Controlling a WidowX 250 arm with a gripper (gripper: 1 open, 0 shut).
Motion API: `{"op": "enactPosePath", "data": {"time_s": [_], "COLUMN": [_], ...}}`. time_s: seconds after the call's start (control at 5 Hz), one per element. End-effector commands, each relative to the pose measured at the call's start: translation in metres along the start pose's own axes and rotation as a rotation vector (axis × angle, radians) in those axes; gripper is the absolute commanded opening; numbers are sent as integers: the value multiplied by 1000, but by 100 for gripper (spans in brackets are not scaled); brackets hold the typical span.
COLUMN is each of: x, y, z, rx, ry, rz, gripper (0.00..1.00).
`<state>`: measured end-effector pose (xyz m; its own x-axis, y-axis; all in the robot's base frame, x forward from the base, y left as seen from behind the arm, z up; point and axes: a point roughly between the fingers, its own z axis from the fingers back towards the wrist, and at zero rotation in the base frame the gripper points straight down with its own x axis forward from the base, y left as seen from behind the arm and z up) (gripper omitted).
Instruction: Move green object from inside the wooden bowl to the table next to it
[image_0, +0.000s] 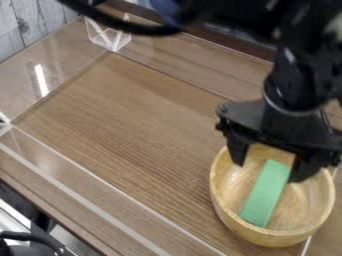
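Your gripper (279, 161) hangs with its jaws spread wide over the wooden bowl (230, 200), one finger on each side of the green object's (267, 193) far end. The bowl's thick rim rings you below. To the gripper's left, the table (134, 120) lies bare and open to pass. Beyond that, the clear acrylic walls (40, 150) bound the left edges.

A small clear stand (107, 35) of bent plastic stood in the upper left of the frame, and its edges shone white. Behind it, in the upper left corner, there was a pale wall of planks (30, 20). In the lower left corner dark cables (24, 240) lay below the edge.
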<state>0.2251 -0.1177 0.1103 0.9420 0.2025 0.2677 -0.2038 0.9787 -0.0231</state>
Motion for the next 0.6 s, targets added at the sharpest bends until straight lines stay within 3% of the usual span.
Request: {"op": "enactPosePath", "data": {"time_s": [0.0,0.2,0.4], "x": [-2,-6,-1], "y": [-6,-7,-3], "z": [-6,-12,-13], "rx": [-22,-30,-27], "ry": [-2,15,23], "rz": [-39,-79,-73], "gripper": [100,100,0]}}
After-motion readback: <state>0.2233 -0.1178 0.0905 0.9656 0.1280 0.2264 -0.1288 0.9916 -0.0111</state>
